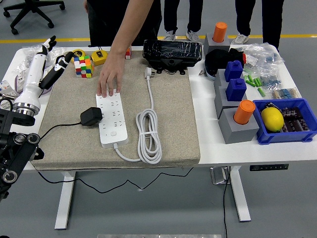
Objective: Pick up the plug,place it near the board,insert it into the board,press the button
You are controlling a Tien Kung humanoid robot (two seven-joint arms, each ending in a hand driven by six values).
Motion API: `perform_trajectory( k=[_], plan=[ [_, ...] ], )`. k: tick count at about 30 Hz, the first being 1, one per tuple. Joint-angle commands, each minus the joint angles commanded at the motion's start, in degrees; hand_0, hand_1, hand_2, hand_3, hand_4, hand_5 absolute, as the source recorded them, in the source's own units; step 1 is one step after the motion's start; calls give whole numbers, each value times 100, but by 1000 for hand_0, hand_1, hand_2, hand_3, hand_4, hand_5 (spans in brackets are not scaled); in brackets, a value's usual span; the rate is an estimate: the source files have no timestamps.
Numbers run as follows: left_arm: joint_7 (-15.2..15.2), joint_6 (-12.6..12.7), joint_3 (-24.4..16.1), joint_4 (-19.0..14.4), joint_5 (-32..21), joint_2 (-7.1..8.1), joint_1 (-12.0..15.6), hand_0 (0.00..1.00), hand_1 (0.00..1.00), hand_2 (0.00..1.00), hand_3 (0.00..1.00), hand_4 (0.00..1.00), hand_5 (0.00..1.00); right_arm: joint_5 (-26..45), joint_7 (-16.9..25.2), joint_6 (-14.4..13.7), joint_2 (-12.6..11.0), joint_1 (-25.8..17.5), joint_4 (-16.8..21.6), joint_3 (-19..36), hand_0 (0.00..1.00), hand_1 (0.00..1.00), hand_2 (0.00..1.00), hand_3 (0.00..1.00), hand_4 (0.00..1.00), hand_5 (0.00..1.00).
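Note:
The black plug lies on the beige mat, right against the left edge of the white power strip; its thin black cord trails off to the left. My left hand is raised well above and to the left of the plug, near the table's far left corner, fingers spread and holding nothing. A person's hand rests flat on the far end of the strip. My right hand is out of view.
The strip's own white cable lies coiled to its right. A Rubik's cube, a yellow tape measure and a black box stand at the back. Grey blocks and a blue bin sit at the right.

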Motion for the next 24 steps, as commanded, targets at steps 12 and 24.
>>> perform_trajectory(
  k=[12, 24],
  plan=[
    [2789, -1002, -374, -2379, 2794, -334, 1221, 998, 998, 998, 991, 998, 998, -32, 8, 4, 45, -33, 0, 40, 775, 711, 715, 765, 998, 998],
    [4060, -2353, 345, -2798, 1882, 162, 1634, 998, 998, 962, 946, 998, 998, -44, 6, -2, 22, -25, 0, 55, 774, 712, 714, 764, 998, 998]
  ],
)
